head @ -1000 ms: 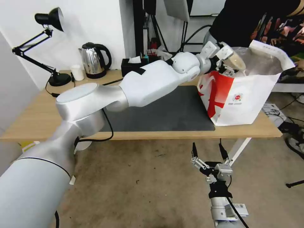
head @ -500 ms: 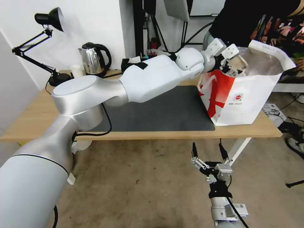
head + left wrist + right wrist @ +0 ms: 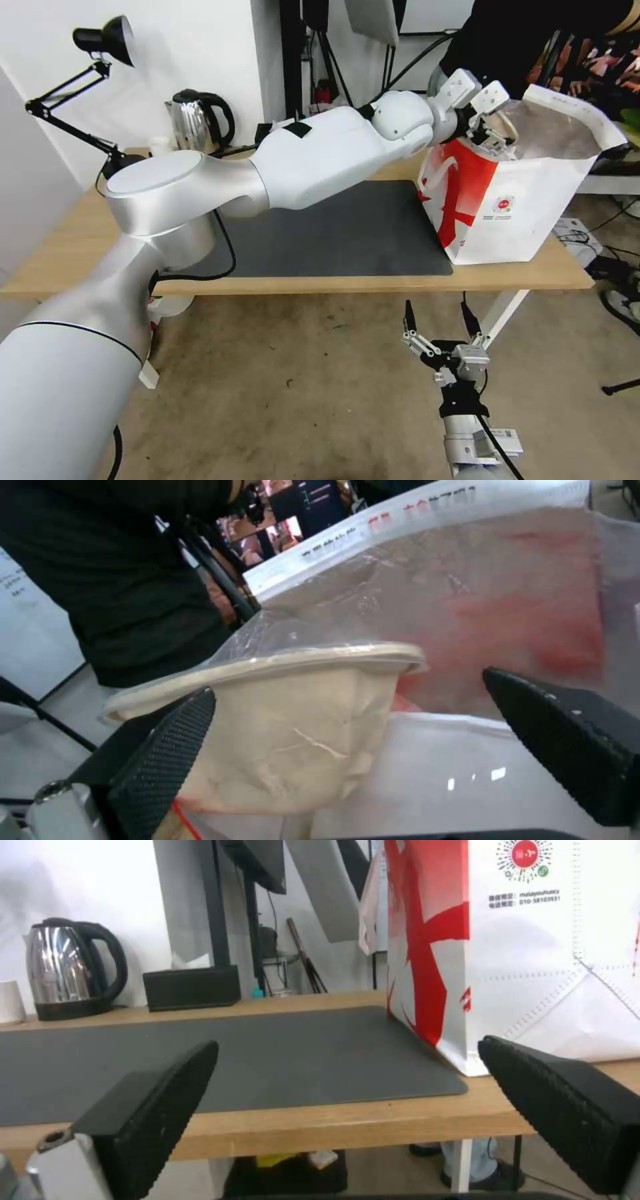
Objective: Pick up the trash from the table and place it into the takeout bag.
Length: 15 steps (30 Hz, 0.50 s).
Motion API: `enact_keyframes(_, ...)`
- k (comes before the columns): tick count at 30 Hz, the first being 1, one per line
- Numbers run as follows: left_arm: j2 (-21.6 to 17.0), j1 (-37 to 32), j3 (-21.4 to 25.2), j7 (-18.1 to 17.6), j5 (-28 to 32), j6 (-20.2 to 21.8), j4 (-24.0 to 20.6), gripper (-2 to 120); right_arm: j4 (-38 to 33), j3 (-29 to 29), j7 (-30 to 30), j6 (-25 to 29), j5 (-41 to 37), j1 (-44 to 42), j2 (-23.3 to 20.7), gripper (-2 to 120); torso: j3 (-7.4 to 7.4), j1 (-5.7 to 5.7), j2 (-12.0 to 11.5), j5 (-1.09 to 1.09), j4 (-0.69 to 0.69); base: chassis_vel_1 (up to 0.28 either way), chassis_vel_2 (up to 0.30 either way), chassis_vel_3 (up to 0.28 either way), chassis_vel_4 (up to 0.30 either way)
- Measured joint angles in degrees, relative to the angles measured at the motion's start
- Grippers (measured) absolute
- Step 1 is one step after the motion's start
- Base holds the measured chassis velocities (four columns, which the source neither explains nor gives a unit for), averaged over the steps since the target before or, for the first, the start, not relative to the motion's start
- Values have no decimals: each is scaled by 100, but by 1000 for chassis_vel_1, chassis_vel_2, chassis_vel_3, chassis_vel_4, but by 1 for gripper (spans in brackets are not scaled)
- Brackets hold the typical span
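Note:
The takeout bag (image 3: pixel 527 200) stands open at the right end of the table (image 3: pixel 80 247), white with a red band and foil lining. My left gripper (image 3: pixel 490 130) reaches over its near rim into the mouth, fingers open. In the left wrist view the shallow beige bowl (image 3: pixel 287 730) sits tilted inside the bag against the foil. It lies between my left gripper's (image 3: pixel 347 685) spread fingers, close to one finger (image 3: pixel 167 760), and nothing grips it. My right gripper (image 3: pixel 437 320) hangs open in front of the table's front edge, facing the bag (image 3: pixel 533 965).
A dark grey mat (image 3: pixel 347 233) covers the table's middle, its right edge meeting the bag. A steel kettle (image 3: pixel 197 127) and a black desk lamp (image 3: pixel 100 47) stand at the back left. A black tissue box (image 3: pixel 192 987) and a small white cup (image 3: pixel 10 1002) stand near the kettle.
My left gripper has risen and moved a little farther over the bag's mouth and has stayed open. The beige bowl is still in the head view. The right arm is still.

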<state>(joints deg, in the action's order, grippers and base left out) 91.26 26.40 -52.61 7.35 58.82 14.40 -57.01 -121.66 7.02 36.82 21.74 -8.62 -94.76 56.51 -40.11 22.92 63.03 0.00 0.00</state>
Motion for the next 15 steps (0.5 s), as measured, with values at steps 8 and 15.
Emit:
enact_keyframes(8, 0, 125, -13, 18, 40, 91, -37, 100, 0, 0, 0, 0, 0, 0, 0, 100, 0, 0, 0, 0, 0, 0, 0, 0, 0)
enact_keyframes(15, -1, 282, -38, 24, 166, 156, -62, 100, 0, 0, 0, 0, 0, 0, 0, 100, 0, 0, 0, 0, 0, 0, 0, 0, 0)
